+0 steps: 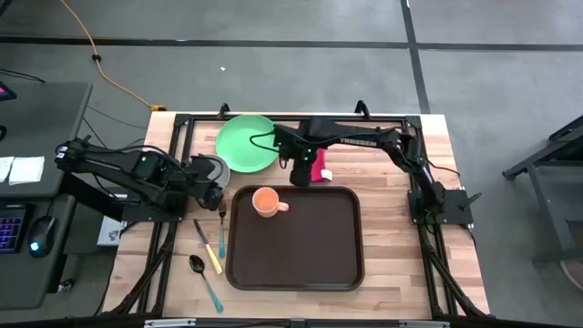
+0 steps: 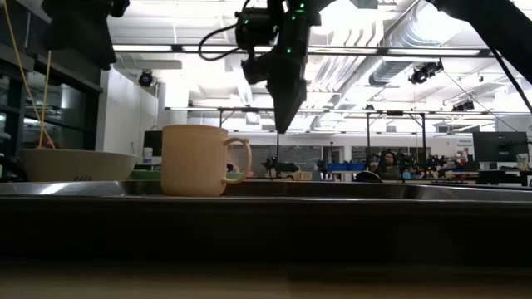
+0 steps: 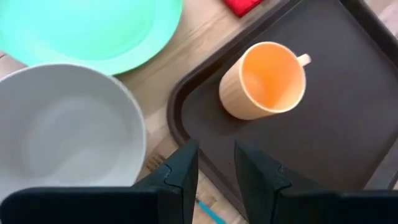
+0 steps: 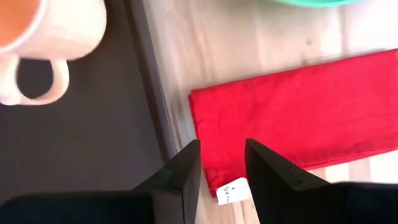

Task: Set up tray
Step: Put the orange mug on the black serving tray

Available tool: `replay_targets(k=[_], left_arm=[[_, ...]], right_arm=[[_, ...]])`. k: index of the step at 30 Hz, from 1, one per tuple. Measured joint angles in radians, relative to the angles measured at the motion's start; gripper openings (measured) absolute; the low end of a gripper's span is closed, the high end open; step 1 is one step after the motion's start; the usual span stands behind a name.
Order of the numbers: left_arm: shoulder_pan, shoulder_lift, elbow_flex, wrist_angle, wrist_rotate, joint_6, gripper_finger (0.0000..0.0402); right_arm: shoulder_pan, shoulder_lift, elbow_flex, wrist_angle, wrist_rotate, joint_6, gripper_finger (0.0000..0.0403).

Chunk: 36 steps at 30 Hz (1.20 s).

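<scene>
The dark brown tray (image 1: 301, 251) lies in the middle of the wooden table. An orange cup (image 1: 265, 201) stands upright in the tray's far left corner, its handle toward the right. My left gripper (image 3: 216, 149) hovers open above the tray's left rim, near a white bowl (image 3: 68, 130), with nothing between its fingers. My right gripper (image 4: 222, 146) hangs open, pointing down, well above a folded red napkin (image 4: 298, 112). The napkin lies flat on the table beyond the tray's far rim, to the right of the green plate (image 1: 246, 143).
A fork (image 1: 221, 232), a knife (image 1: 208, 248) and a spoon (image 1: 202, 273) lie on the table left of the tray. The bowl sits left of the plate, partly under my left arm. Most of the tray's floor (image 1: 310, 255) is bare.
</scene>
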<state>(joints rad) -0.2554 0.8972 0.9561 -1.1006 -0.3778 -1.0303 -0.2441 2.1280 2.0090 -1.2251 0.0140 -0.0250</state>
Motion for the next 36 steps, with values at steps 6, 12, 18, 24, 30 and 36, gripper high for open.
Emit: replay_targets(k=[6,12,18,24,30,36], left_arm=[[0.0,0.032,-0.001,0.065,0.0,0.067,0.0136],[0.0,0.062,0.0,0.071,0.001,0.067,0.0136],[0.0,0.085,0.0,0.127,0.0,0.122,0.0136],[0.001,0.113,0.0,0.181,-0.009,0.185,0.0136],[0.001,0.134,-0.001,0.218,-0.017,0.197,0.0136],[0.008,0.164,0.0,0.28,-0.012,0.183,0.0136]], right_arm=[[-0.024,-0.08,0.0,0.006,0.01,0.001,0.0103],[-0.027,-0.164,0.0,0.018,0.04,0.001,0.0103],[-0.024,-0.256,0.0,0.02,0.078,0.014,0.0103],[-0.024,-0.338,0.0,0.023,0.083,0.016,0.0103],[-0.023,-0.394,-0.002,0.017,0.085,0.024,0.0103],[-0.023,-0.404,-0.002,-0.034,0.085,0.024,0.0103]])
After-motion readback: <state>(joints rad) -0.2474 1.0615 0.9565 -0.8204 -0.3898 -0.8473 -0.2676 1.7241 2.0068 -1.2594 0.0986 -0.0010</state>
